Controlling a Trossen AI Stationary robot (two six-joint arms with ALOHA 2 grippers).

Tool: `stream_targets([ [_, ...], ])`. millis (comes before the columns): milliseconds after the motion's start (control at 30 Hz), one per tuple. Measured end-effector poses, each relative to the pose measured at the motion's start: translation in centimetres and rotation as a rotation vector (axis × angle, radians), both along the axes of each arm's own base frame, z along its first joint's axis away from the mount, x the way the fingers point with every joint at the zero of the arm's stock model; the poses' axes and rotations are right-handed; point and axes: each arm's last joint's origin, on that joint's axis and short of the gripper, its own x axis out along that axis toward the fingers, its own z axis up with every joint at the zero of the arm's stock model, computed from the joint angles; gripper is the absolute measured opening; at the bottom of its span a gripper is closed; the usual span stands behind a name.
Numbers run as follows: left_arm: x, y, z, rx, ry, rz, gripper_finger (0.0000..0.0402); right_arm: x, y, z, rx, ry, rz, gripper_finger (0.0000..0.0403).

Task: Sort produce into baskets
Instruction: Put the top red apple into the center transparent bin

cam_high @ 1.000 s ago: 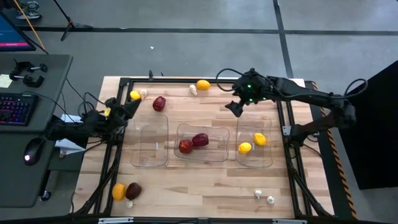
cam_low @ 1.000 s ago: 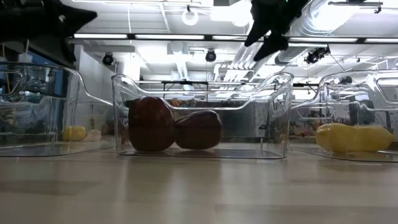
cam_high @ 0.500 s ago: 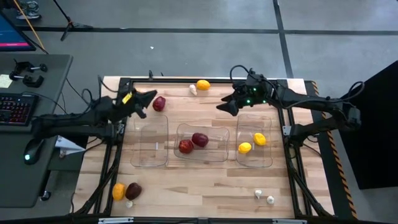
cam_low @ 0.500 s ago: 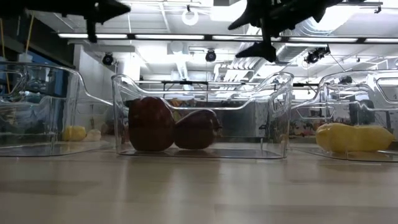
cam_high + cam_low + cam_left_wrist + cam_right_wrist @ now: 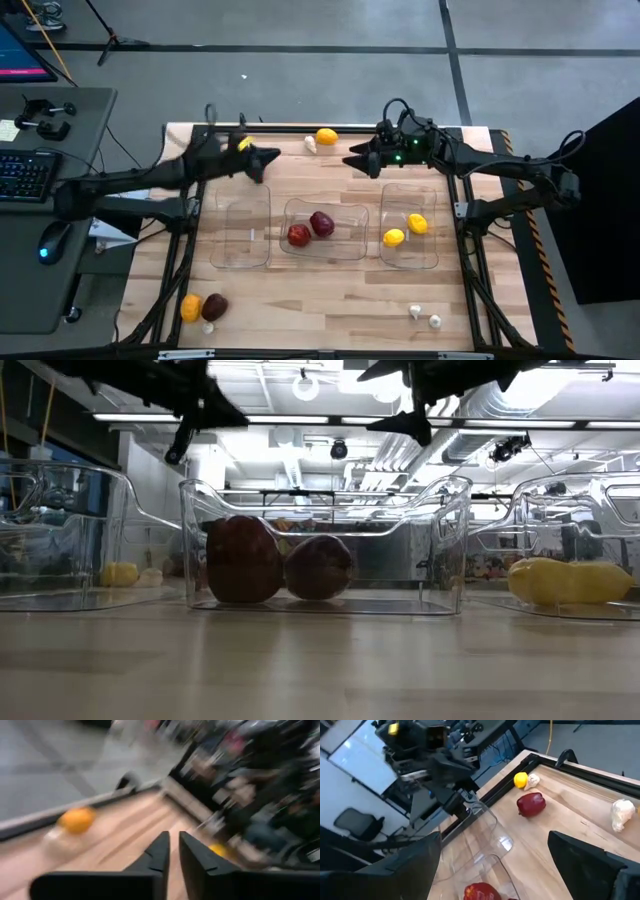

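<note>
Baskets in a row mid-table: left basket (image 5: 243,228) without produce, middle basket (image 5: 325,228) with two dark red pieces (image 5: 311,229), right basket (image 5: 409,228) with two yellow lemons (image 5: 405,231). Left gripper (image 5: 268,157) above the far-left table, fingers almost pressed together, nothing between them. Right gripper (image 5: 352,160) above the far middle, fingers spread, nothing held. Orange lemon (image 5: 326,137) and white garlic (image 5: 310,144) at far edge.
</note>
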Motion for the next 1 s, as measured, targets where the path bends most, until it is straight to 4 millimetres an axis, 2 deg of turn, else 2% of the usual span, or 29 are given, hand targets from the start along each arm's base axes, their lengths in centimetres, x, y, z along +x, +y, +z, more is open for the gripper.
stream_targets([
  [200, -0.1, 5.4, -0.7, -0.153, 0.336, 0.062, 0.0135, 0.1, 0.3, 0.0, 0.022, -0.002, 0.004, 0.0353],
  [333, -0.8, 7.6, -3.6, -0.284, 0.559, 0.109, 0.0201, 0.2, 0.7, 0.0, 0.002, 0.003, 0.025, 0.0353],
  [467, -1.1, 8.9, -6.0, -0.349, 0.703, 0.122, 0.0245, 0.3, 1.2, -0.1, -0.063, 0.022, 0.062, 0.0353],
  [700, -0.8, 10.6, -8.6, -0.477, 0.75, 0.248, 0.0267, 0.4, 1.2, -0.5, -0.089, 0.054, 0.077, 0.0353],
  [1000, 0.1, 11.0, -11.7, -0.582, 0.868, 0.338, 0.0267, 0.2, 1.3, -1.2, -0.09, 0.127, 0.089, 0.0353],
])
